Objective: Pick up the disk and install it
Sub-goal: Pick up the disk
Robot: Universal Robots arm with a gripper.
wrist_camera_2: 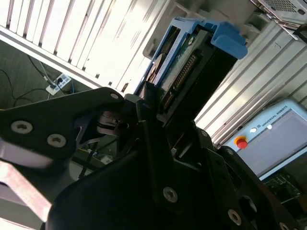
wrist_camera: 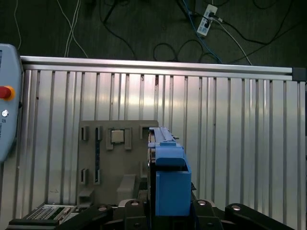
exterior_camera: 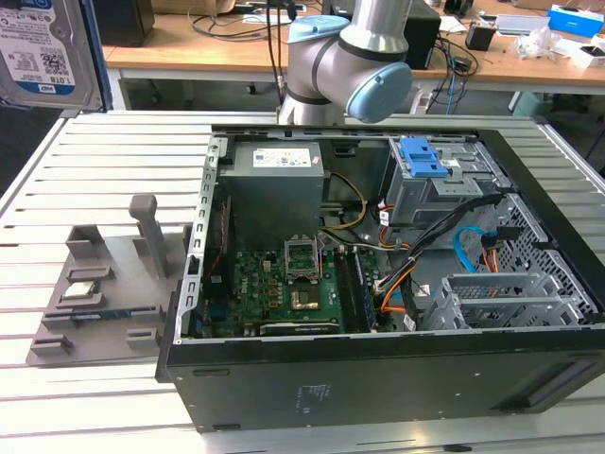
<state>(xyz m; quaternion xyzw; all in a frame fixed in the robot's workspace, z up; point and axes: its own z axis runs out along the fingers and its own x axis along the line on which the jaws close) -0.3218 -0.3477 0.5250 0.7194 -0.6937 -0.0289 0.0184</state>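
The pincer (wrist_camera_2: 165,112) is gripping the disk (wrist_camera_2: 192,62), its black fingers (wrist_camera_2: 145,103) closing narrowly against the two broad faces near one end. The disk is being held in the air, clear of the table (wrist_camera: 240,134). In the second wrist view the green circuit board side and a row of connector pins are showing, with the blue bracket (wrist_camera_2: 229,40) wrapping the far end.

In the first wrist view the disk is showing edge-on, its blue bracket facing the camera. Below it the grey fixture tray (wrist_camera: 103,163) is lying on the slatted metal table, and a small square chip (wrist_camera: 117,136) is sitting in one of the tray's recesses.

In the exterior view the disk is hanging at the upper corner on the exterior view's left, with its white label turned toward the camera, outside the open computer case (exterior_camera: 378,369). The case is lying on its side on the table, exposing the motherboard (exterior_camera: 284,284), the power supply (exterior_camera: 274,180) and a drive cage with a blue latch (exterior_camera: 423,156). The arm (exterior_camera: 350,57) is rising behind the case. A teach pendant with a red button (wrist_camera: 5,92) is resting at the table's edge.
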